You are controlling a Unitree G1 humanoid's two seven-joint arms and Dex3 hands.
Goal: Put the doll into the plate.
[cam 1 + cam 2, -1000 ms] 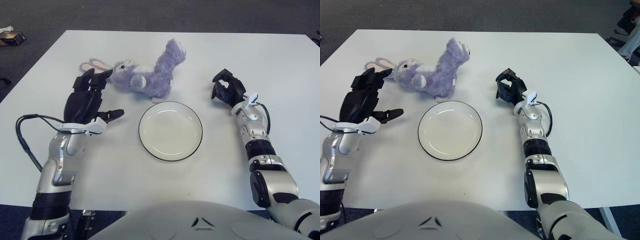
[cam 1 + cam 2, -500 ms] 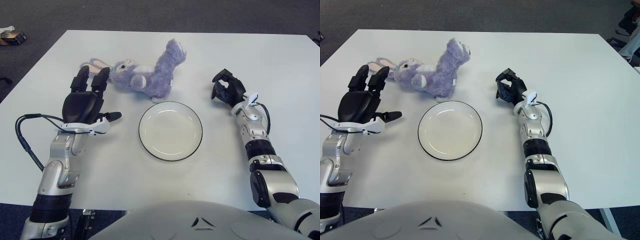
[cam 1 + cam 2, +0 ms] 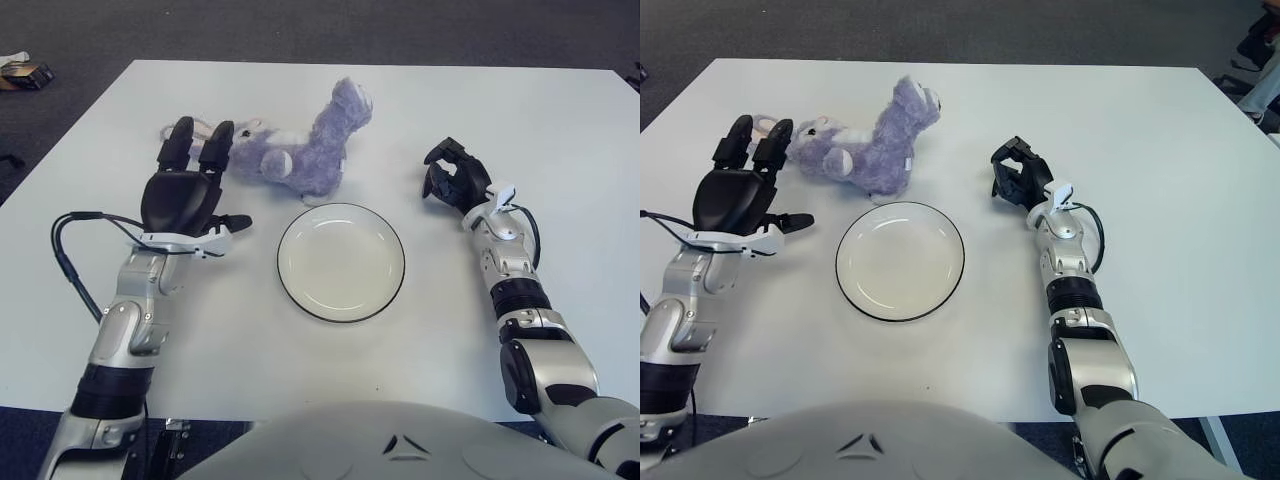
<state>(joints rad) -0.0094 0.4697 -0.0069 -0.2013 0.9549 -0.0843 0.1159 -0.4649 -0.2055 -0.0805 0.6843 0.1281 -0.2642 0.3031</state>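
A white tabletop [image 3: 560,110] fills most of both views, with dark carpet around its edges. On its far half lies the doll, a purple plush rabbit [image 3: 300,150], stretched on its side with its pink-lined ears pointing to the robot's left and its hind end raised toward the far right. It sits wholly outside the plate [image 3: 341,262], a round white dish with a thin dark rim that stands empty just nearer the robot than the rabbit, close to it but not touching.

The left hand [image 3: 182,195] is at the rabbit's head end, palm down, its fingers [image 3: 178,145] extended and spread, reaching over the ears; the thumb juts toward the plate. Whether the fingertips actually touch the plush cannot be told, and nothing is grasped. A black cable [image 3: 70,262] loops off the left forearm.

The right hand [image 3: 455,182] shows to the right of the plate, well apart from the rabbit, its dark fingers curled inward around nothing.
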